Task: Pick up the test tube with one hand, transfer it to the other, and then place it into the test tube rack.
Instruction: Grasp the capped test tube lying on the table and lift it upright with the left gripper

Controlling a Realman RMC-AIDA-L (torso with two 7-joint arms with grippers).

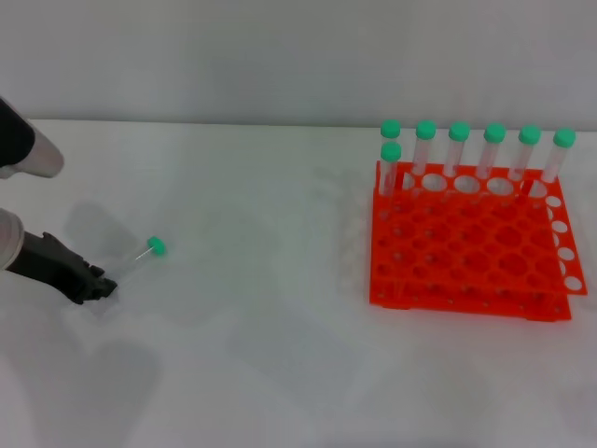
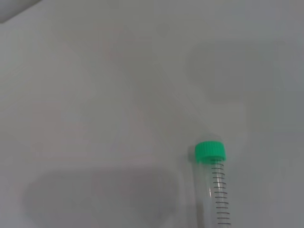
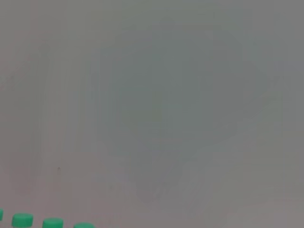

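Left gripper [image 1: 98, 283] low at the head view's left edge, angled down-right at the test tube's [image 1: 140, 256] base; grip state: can't tell. Test tube rack [image 1: 466, 250] sits right of frame. Right gripper out of view.

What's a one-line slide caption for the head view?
Left black two-finger gripper at the base of a clear green-capped test tube lying on the white table, far from the orange-red rack.

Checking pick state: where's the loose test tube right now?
In the head view the test tube lies on the white table at the robot's left, at the left gripper, far from the orange-red rack.
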